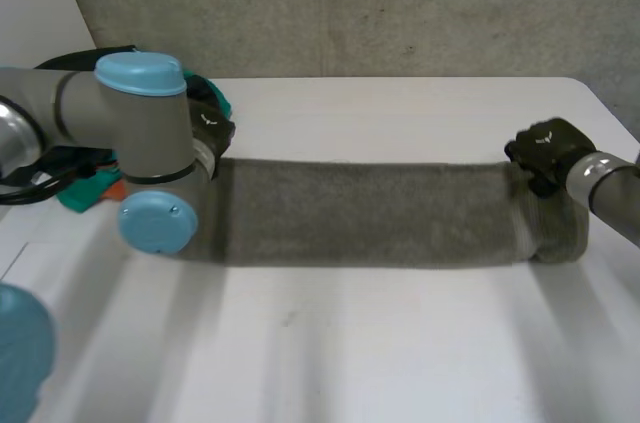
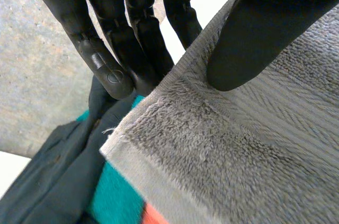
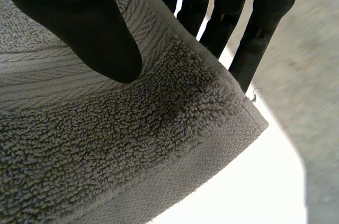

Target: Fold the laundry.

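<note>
A grey towel (image 1: 370,213) stretches as a long band across the white table (image 1: 400,343) between my two hands. My left hand (image 1: 210,128) grips its left end; in the left wrist view the thumb (image 2: 254,33) presses on top of the towel (image 2: 238,150) and the fingers (image 2: 106,65) run beneath its corner. My right hand (image 1: 545,148) grips the right end; in the right wrist view the thumb (image 3: 85,28) lies on the towel (image 3: 116,144) and the fingers (image 3: 238,28) sit under its corner. Both hands pinch the cloth.
A pile of other laundry, teal, dark and orange (image 1: 85,188), lies at the table's left beside my left arm (image 1: 130,113); it also appears below the towel corner as teal cloth (image 2: 114,197). A concrete wall (image 1: 400,3) stands behind the table.
</note>
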Motion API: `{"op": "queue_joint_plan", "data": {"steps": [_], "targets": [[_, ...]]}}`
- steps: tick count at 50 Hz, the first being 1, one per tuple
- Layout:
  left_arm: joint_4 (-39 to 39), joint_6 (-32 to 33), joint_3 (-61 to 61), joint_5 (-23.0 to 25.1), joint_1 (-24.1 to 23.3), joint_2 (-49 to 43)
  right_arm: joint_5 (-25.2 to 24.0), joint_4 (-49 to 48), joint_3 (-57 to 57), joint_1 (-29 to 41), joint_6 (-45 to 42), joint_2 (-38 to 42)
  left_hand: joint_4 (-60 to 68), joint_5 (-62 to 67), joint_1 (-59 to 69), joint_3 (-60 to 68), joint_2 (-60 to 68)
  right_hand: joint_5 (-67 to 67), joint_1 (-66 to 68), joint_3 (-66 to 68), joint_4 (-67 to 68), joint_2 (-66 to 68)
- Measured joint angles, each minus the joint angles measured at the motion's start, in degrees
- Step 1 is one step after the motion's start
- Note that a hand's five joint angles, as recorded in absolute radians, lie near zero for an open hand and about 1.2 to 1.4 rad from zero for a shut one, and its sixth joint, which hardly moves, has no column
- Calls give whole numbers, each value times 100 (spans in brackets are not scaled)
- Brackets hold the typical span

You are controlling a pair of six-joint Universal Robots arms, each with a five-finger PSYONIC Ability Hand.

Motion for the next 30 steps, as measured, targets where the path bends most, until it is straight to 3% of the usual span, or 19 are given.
{"op": "queue_joint_plan", "data": {"steps": [7, 9, 12, 13, 15, 21, 23, 30], "targets": [[-6, 185, 1171, -39, -2, -868, 36, -670, -843, 139, 130, 793, 0, 3, 0, 0, 0, -27, -14, -25, -24, -21], [56, 193, 1510, -42, -6, -1113, 56, -760, -1204, 174, 145, 1119, -589, -462, -544, -557, -581, -1654, -1545, -1752, -1740, -1756], [168, 168, 1725, -36, -20, -1280, 99, -794, -1529, 205, 147, 1409, -2532, -2346, -2755, -2572, -2636, -4156, -3919, -4050, -4005, -4126], [230, 148, 1784, -32, -32, -1324, 143, -791, -1660, 219, 150, 1518, -3758, -3558, -4157, -3648, -3728, -4892, -4719, -4797, -4789, -4857], [353, 99, 1839, -27, -63, -1360, 273, -769, -1866, 243, 168, 1678, -5391, -5100, -5552, -5269, -5339, -5464, -5207, -5452, -5448, -5432], [530, -66, 1641, -31, -149, -1146, 744, -547, -1914, 276, 399, 1587, -5736, -5373, -5609, -5611, -5695, -5539, -5238, -5616, -5623, -5543], [578, -232, 1261, -28, -203, -812, 958, -248, -1612, 270, 712, 1153, -5735, -5373, -5609, -5611, -5696, -5539, -5238, -5616, -5622, -5543], [717, -666, 72, 32, -251, 92, 761, 522, -519, 107, 1232, 31, -5736, -5373, -5609, -5612, -5697, -5539, -5238, -5616, -5623, -5543]]}}
